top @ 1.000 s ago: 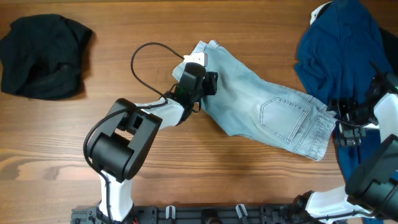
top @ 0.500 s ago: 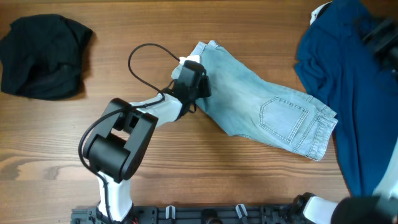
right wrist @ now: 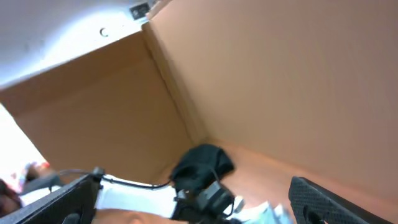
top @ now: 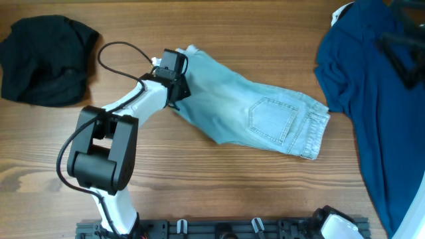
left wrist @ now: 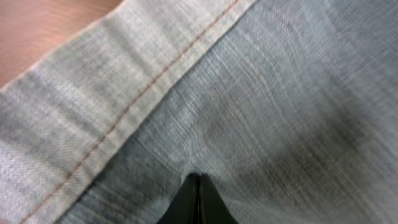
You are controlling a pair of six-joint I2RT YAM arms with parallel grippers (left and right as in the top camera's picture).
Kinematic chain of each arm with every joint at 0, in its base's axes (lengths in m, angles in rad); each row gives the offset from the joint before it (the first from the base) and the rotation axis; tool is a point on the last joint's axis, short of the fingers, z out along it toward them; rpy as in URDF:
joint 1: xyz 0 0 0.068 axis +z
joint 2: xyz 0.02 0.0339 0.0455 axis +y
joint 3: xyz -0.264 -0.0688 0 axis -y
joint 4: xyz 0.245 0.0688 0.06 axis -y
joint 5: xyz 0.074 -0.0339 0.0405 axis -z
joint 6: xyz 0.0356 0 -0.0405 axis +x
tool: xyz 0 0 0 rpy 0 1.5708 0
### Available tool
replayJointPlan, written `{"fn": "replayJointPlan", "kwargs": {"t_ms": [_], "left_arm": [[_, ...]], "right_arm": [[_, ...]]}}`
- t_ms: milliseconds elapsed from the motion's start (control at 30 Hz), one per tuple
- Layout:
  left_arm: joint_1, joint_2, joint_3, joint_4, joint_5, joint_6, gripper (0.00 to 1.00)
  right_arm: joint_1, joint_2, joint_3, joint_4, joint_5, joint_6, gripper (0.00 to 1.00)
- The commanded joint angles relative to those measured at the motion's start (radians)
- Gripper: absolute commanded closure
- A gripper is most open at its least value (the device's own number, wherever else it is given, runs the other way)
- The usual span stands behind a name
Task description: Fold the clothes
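**Fig.** Left claw (top: 174, 66) pressed together, pinching the pale-blue denim shorts (top: 252, 109) just inside a leg hem (left wrist: 93, 124). Right claw (right wrist: 193, 186) is spread and empty, above the dark-blue garment (top: 372, 99). The shorts lie flat on the table (top: 219, 192), their long axis running from the hem at the left claw to the waistband (top: 317, 133) at the far end, back pocket (top: 272, 119) upward. The denim looks soft, weighty and hard to damage, and it should not slip. Stitched hems or waistband corners would be the best places to grip.
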Motion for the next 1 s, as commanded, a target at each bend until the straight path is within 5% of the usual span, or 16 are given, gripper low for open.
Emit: {"fn": "replayJointPlan", "kwargs": {"t_ms": [0, 167, 367, 500, 767, 967], "left_arm": [[0.037, 0.084, -0.076, -0.251, -0.226, -0.156, 0.96], [0.094, 0.156, -0.077, -0.401, -0.138, -0.243, 0.90], [0.095, 0.158, -0.077, -0.324, 0.073, -0.242, 0.32], [0.089, 0.157, -0.077, -0.255, 0.176, -0.235, 0.35], [0.074, 0.117, -0.045, -0.202, 0.256, -0.235, 0.33], [0.074, 0.098, -0.045, -0.239, 0.264, -0.240, 0.21]], "right_arm": [[0.002, 0.021, -0.007, -0.048, -0.031, 0.029, 0.00], [0.002, 0.038, -0.011, -0.056, -0.047, 0.012, 0.00], [0.002, 0.155, -0.014, -0.464, -0.086, -0.184, 0.00], [0.028, 0.327, -0.022, -0.787, -0.153, -0.495, 0.00], [0.241, 0.585, -0.061, -0.795, -0.091, -0.552, 0.00], [0.325, 0.601, -0.061, -0.406, -0.093, -0.218, 0.00]]}}
